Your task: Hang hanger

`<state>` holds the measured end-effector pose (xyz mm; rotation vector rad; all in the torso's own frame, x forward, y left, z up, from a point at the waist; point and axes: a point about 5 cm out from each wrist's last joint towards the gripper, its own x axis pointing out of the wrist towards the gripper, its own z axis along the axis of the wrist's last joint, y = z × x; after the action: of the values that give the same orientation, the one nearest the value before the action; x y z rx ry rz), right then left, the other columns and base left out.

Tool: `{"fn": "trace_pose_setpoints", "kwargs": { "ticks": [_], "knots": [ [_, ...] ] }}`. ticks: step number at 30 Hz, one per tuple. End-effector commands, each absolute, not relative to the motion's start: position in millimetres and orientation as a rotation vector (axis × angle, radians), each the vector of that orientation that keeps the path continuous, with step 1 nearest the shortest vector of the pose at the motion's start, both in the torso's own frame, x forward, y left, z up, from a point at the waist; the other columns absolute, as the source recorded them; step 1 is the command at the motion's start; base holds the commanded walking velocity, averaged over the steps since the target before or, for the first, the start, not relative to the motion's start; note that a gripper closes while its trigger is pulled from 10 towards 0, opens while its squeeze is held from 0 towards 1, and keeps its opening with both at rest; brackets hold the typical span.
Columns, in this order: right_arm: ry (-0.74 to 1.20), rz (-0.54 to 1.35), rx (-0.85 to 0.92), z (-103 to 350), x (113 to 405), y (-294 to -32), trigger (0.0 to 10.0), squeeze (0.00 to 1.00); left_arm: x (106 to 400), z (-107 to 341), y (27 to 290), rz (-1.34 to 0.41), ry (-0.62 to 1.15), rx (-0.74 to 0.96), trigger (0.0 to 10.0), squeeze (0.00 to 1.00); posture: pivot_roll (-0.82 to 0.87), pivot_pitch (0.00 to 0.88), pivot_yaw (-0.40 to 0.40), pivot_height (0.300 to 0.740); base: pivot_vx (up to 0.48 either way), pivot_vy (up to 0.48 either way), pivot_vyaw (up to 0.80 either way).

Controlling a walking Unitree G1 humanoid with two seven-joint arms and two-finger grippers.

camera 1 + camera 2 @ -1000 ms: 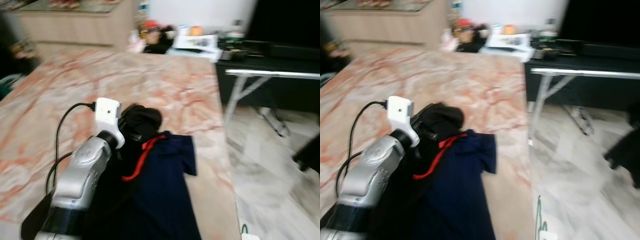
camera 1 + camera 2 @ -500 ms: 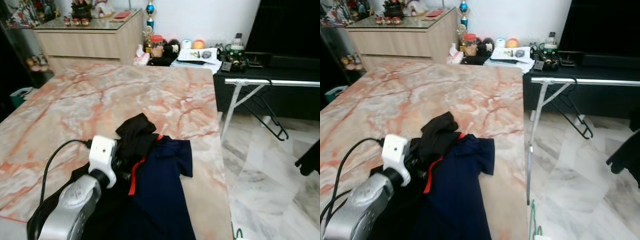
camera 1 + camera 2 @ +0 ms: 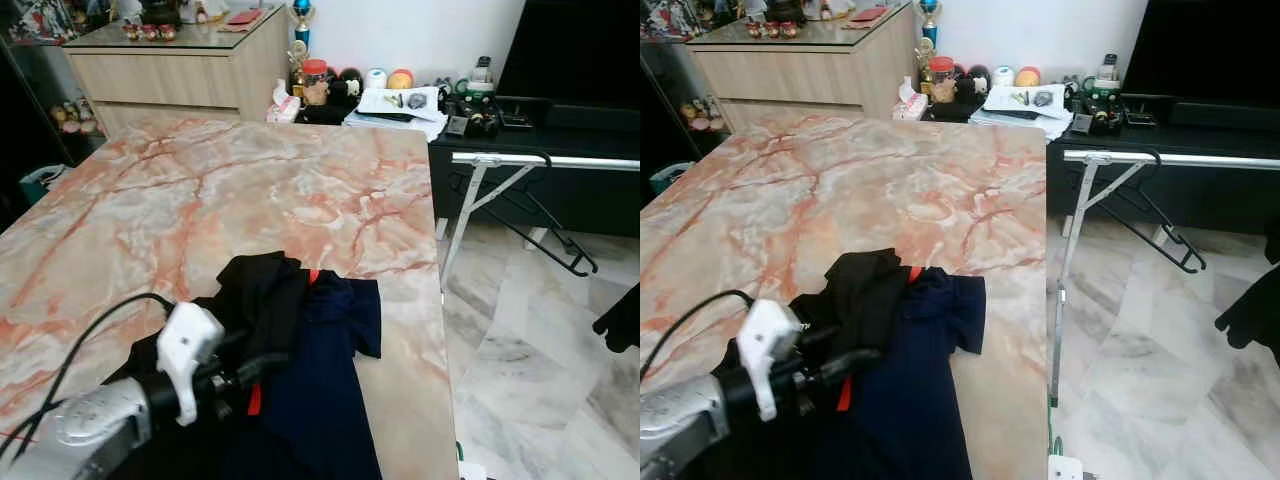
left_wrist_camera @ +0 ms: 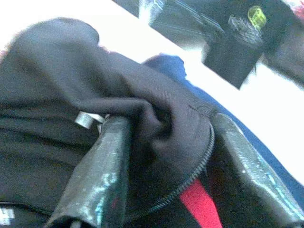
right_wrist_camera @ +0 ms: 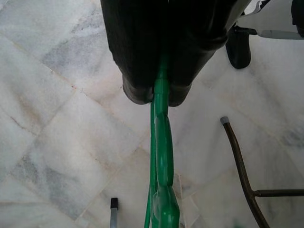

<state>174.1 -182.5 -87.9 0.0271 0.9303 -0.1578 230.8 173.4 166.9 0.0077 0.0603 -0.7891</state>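
A black jacket (image 3: 262, 290) with a red lining lies bunched on the marble table (image 3: 200, 190), partly over a navy shirt (image 3: 325, 390). My left gripper (image 3: 262, 365) reaches in from the lower left over these clothes. In the left wrist view the left gripper (image 4: 166, 123) is open around a fold of the black jacket (image 4: 71, 80) beside its zipper. My right gripper (image 5: 160, 95) hangs over the floor, shut on a green hanger (image 5: 161, 156). A silver rail (image 3: 540, 160) right of the table carries a black hanger (image 3: 545, 225).
Jars, papers and small items (image 3: 390, 95) crowd the space beyond the table's far end. To their left stands a wooden sideboard (image 3: 170, 70), with a black cabinet (image 3: 560, 110) at the right. Marble floor (image 3: 540, 340) runs along the table's right edge. A brown metal leg (image 5: 240, 164) stands near the green hanger.
The camera has steadied and tilted. My left arm has dropped and swung, so it now comes in from the lower left with its fingers pointing right across the clothes.
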Motion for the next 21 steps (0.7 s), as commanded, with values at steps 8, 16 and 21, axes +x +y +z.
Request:
{"fn": "trace_pose_setpoints", "kwargs": {
  "ticks": [8,16,21],
  "knots": [
    [0.915,-0.174,0.017,-81,184,-199,10.0,0.0,249,175,169,-0.626,-0.052,-0.108,10.0,1.0,0.05,0.112,0.029,0.74,0.0,0.0,0.0],
    [0.901,-0.182,0.016,-77,191,-208,10.0,0.0,250,162,150,-0.705,-0.005,-0.044,10.0,1.0,0.04,0.118,0.035,0.74,0.0,0.0,0.0],
    [0.903,-0.184,0.018,-77,190,-208,10.0,0.0,260,164,167,-0.555,-0.039,-0.072,10.0,0.0,0.05,0.123,0.037,0.74,0.0,0.0,0.0]
  ]
}}
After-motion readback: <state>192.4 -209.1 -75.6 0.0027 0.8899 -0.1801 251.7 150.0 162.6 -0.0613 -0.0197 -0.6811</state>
